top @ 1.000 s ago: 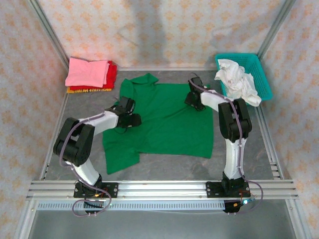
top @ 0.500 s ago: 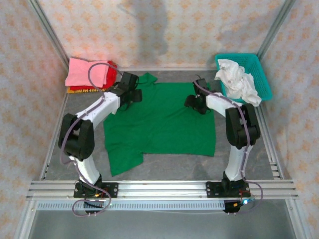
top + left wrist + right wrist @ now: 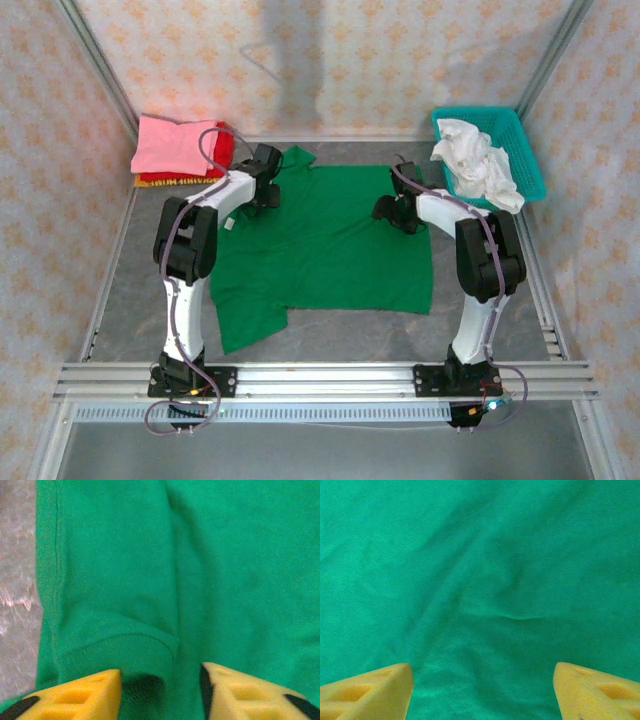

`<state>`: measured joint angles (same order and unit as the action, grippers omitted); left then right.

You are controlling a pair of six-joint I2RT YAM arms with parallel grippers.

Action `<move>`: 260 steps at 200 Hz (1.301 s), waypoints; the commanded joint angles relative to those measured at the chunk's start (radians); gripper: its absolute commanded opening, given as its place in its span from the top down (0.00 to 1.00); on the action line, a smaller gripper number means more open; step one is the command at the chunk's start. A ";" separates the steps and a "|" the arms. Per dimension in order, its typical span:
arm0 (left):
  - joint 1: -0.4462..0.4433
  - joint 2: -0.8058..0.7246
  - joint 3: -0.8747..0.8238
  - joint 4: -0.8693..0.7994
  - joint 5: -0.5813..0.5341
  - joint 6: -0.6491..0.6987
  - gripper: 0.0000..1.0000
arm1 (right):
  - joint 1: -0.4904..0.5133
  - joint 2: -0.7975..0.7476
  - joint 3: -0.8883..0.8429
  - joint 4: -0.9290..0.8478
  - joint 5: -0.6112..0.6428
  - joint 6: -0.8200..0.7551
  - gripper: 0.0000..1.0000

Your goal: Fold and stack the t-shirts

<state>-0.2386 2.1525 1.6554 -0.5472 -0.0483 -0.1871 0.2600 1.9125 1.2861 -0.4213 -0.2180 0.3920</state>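
Note:
A large bright green t-shirt [image 3: 325, 245] lies spread flat on the grey table [image 3: 150, 280]. My left gripper [image 3: 270, 188] is down on its far left corner, by the sleeve and collar. In the left wrist view its yellow pads [image 3: 85, 692] stand apart, and a raised fold of the green t-shirt [image 3: 125, 650] lies between them, untouched by either pad. My right gripper [image 3: 388, 208] rests at the shirt's far right part. It stands open in the right wrist view [image 3: 482, 682], wide over rumpled green cloth [image 3: 485, 580]. Folded pink [image 3: 170, 145], red [image 3: 222, 148] and yellow-orange [image 3: 165, 181] t-shirts are stacked at the far left.
A teal basket [image 3: 530, 165] holding crumpled white cloth [image 3: 480, 160] stands at the far right corner. Metal frame rails [image 3: 330, 378] run along the near edge, and patterned walls close in the sides and back.
My left arm has swung from the shirt's left side up to its far left corner, and its jaws have narrowed. My right gripper has shifted slightly nearer and opened wider.

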 commanded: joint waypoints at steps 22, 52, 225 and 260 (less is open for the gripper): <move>0.054 -0.018 0.036 -0.035 -0.088 0.015 0.73 | -0.027 0.051 -0.018 0.020 0.020 0.016 0.28; 0.095 -0.043 0.036 -0.036 -0.123 0.024 0.84 | -0.052 0.073 -0.029 0.014 0.020 0.042 0.31; 0.135 -0.121 -0.005 0.006 0.036 -0.011 0.40 | 0.002 -0.031 0.075 -0.111 0.139 -0.024 0.34; 0.090 -0.012 0.076 -0.017 0.107 -0.027 0.43 | 0.010 0.063 0.228 -0.165 0.180 -0.049 0.42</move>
<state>-0.1356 2.0827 1.6608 -0.5766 -0.0166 -0.1848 0.2684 1.9274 1.4010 -0.5228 -0.1150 0.3813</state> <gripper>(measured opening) 0.580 0.616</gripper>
